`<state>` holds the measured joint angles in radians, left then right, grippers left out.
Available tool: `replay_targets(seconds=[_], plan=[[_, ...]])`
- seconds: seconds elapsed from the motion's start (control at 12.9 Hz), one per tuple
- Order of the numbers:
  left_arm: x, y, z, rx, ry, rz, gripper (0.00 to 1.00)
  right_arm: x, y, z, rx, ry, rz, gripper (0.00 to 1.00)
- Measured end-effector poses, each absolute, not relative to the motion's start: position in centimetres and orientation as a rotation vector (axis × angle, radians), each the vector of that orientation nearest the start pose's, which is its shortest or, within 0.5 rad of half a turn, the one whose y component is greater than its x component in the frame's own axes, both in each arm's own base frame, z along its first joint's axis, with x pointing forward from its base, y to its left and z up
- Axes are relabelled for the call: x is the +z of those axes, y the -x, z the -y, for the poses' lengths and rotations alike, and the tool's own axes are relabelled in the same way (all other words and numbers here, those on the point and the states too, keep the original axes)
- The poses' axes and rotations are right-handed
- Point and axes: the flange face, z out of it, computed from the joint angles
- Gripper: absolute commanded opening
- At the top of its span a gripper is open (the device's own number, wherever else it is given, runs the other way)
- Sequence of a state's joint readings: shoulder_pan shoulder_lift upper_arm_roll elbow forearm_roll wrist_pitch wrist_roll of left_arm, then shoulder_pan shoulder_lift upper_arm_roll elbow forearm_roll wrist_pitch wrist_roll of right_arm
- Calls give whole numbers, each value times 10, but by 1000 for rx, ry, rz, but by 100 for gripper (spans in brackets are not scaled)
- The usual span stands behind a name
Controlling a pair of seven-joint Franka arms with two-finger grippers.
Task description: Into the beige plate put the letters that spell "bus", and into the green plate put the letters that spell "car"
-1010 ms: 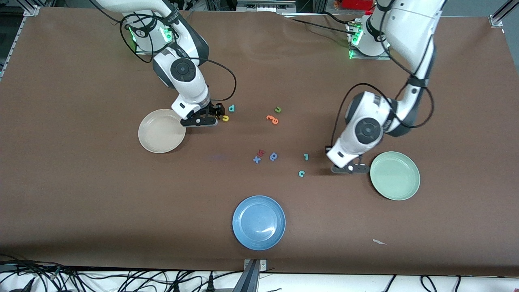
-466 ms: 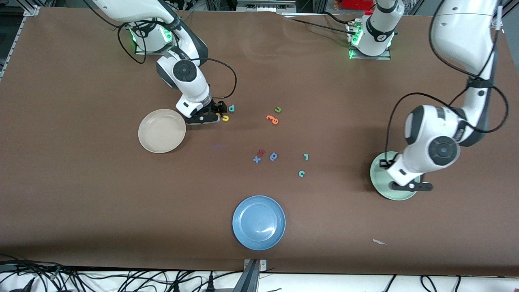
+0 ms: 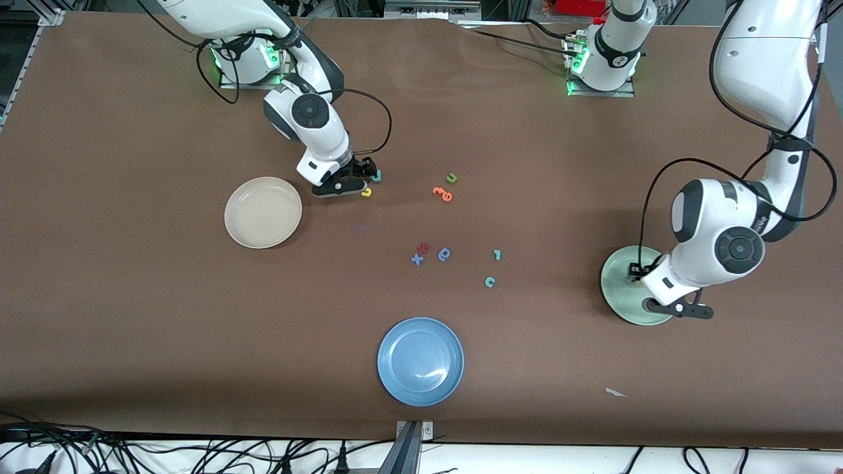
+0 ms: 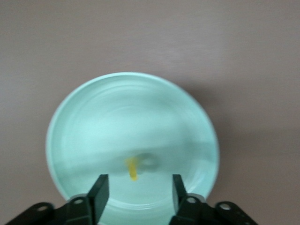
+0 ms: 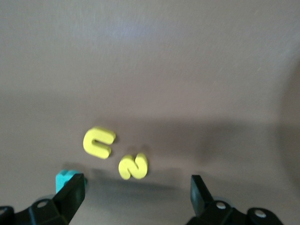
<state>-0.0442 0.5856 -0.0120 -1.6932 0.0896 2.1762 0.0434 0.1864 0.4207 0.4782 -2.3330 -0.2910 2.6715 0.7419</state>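
Brown tabletop (image 3: 132, 316) carries three plates: beige plate (image 3: 263, 212) mid-left, green plate (image 3: 625, 280) right, blue plate (image 3: 420, 361) bottom-centre. Left gripper (image 4: 138, 193) and right gripper (image 5: 136, 192) both gape wide.

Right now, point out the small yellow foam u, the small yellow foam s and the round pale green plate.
yellow foam u (image 5: 98, 142), right wrist view, middle of its curve
yellow foam s (image 5: 133, 167), right wrist view, its centre
pale green plate (image 4: 117, 112), left wrist view, bare inner surface

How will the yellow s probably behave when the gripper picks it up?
The yellow s is small and lies flat, so it probably weighs little and will not roll. Its thick, rounded body suggests soft material that may squash slightly. The right gripper stands open over it; the yellow u lies close and may get nudged.
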Motion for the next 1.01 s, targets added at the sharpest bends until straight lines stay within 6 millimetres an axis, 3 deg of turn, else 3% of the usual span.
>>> replay_targets(seconds=[0.23,0.54,0.62,1.01], plan=[[247,-659,97,151,3147,-158,100,164,-375,-327,99,3110,301,100],[233,-635,219,115,3175,37,100,159,-362,-324,64,3097,385,100],[226,-627,241,116,3173,50,100,159,-361,-325,49,3097,427,100],[195,-605,294,98,3176,61,89,162,-356,-331,-76,3078,718,99]])
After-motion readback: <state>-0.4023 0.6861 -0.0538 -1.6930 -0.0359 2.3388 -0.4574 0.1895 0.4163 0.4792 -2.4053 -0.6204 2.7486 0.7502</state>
